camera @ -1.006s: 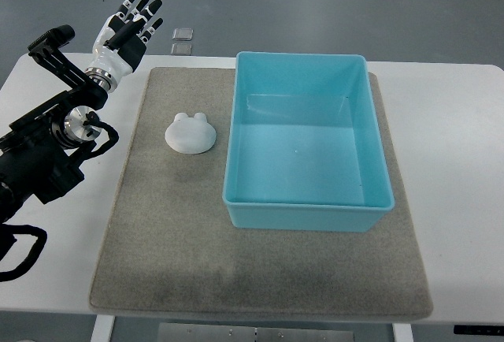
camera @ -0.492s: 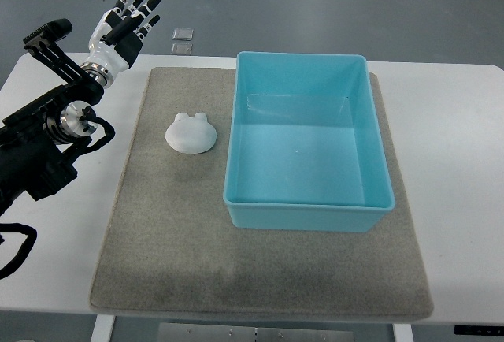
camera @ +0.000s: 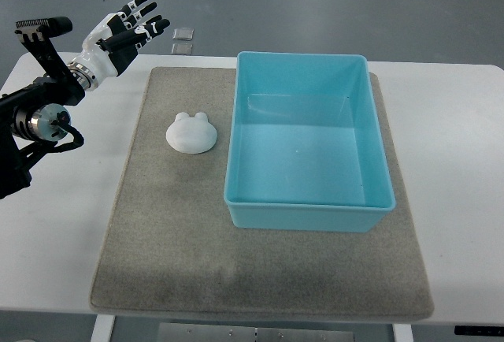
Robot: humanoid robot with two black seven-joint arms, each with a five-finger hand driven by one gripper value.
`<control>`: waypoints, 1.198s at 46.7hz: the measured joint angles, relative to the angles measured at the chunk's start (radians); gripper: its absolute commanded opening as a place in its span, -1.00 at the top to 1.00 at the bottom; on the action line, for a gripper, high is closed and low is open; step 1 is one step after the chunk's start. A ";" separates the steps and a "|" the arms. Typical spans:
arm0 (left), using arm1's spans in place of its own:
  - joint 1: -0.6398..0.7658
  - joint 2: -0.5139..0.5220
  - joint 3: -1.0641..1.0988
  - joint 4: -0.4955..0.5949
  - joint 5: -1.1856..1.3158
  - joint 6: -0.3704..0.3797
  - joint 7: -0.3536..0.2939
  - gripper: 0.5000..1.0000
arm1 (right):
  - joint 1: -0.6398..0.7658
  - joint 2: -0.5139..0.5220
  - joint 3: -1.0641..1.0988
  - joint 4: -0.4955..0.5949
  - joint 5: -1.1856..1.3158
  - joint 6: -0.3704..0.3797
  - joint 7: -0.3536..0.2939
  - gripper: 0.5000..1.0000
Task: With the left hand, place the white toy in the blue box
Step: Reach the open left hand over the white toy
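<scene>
Fingers spread, left robot hand (camera: 122, 31) hovers empty, apart from unmarked white toy (camera: 190, 133) beside blue box (camera: 309, 208).

White table (camera: 457, 129), rounded corners. Grey mat (camera: 173, 239) covering its middle. Grey floor (camera: 315, 3) beyond far edge.

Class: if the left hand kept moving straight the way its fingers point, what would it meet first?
Probably nothing: the left hand points up-right past the table's far edge, away from the white toy; height is unclear.
</scene>
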 measured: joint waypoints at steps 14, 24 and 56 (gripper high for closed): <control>-0.002 0.060 0.006 -0.159 0.354 0.041 0.000 -0.90 | 0.000 0.000 0.000 0.000 0.000 0.000 0.000 -0.74; 0.000 0.132 0.007 -0.297 0.624 0.031 0.000 -0.93 | 0.000 0.000 0.000 0.000 0.000 0.000 0.000 -0.74; -0.013 0.230 0.029 -0.437 1.238 -0.018 -0.001 -0.94 | 0.000 0.000 0.000 0.000 0.000 0.000 0.000 -0.74</control>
